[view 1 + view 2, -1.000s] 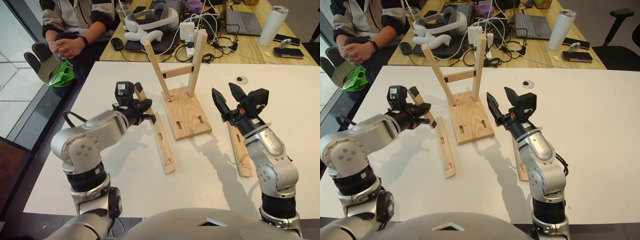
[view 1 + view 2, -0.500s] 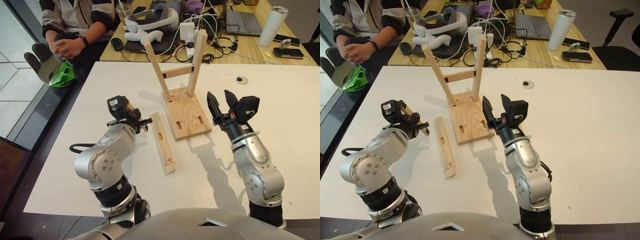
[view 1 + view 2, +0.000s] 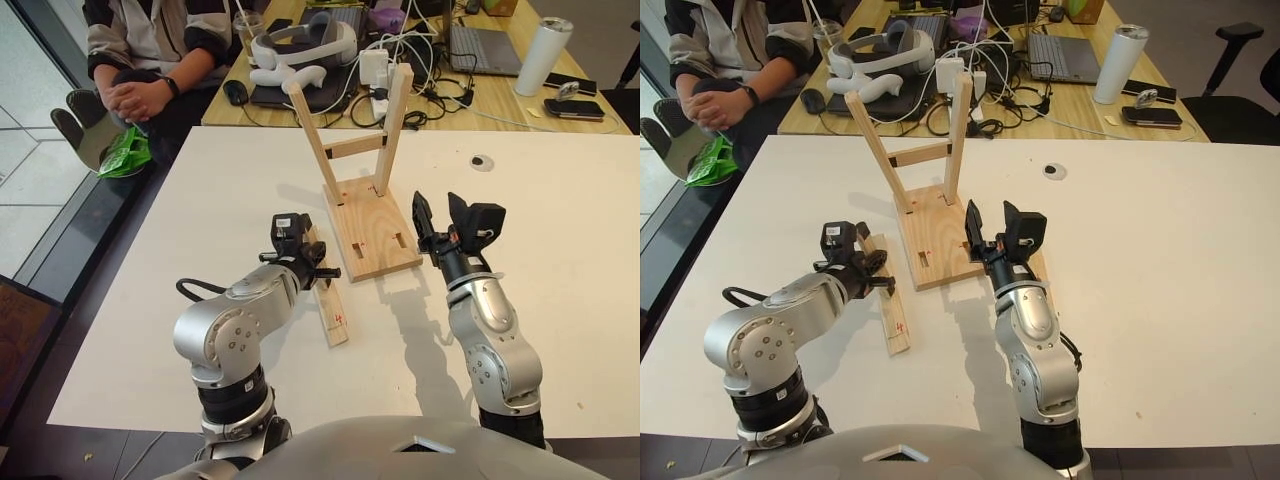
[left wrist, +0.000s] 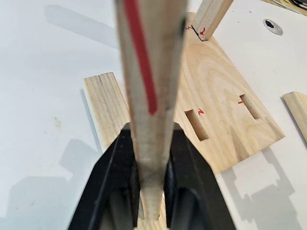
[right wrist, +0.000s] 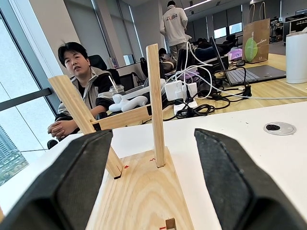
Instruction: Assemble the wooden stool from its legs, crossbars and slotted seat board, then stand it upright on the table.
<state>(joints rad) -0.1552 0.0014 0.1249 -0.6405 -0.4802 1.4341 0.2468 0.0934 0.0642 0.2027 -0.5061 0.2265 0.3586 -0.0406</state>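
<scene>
Seat board (image 3: 365, 228): flat near the middle of the white table (image 3: 560, 250). Two legs stand in its far slots, one (image 3: 313, 140) slanting out toward my left, the other (image 3: 393, 115) close to vertical, with a crossbar (image 3: 352, 146) bridging them partway up. Two near slots (image 4: 195, 124) are open.

Loose leg (image 3: 334, 318): flat on the table just beside the board's left edge, with a red mark near its close end.

Left gripper (image 4: 151, 143): over that loose leg, fingers (image 4: 115, 163) clamped tight on a wooden bar (image 4: 146, 57) with a red stripe down its face. From the wrist camera I see the bar pointing up toward the camera.

Right gripper (image 3: 438, 220): low at the board's right edge, fingers (image 5: 230, 187) spread wide with nothing between them, facing the standing legs.

Further wood piece (image 4: 296, 109): flat on the table to the board's right, by my right arm. It is mostly covered, so I take it for another leg but cannot be sure.
</scene>
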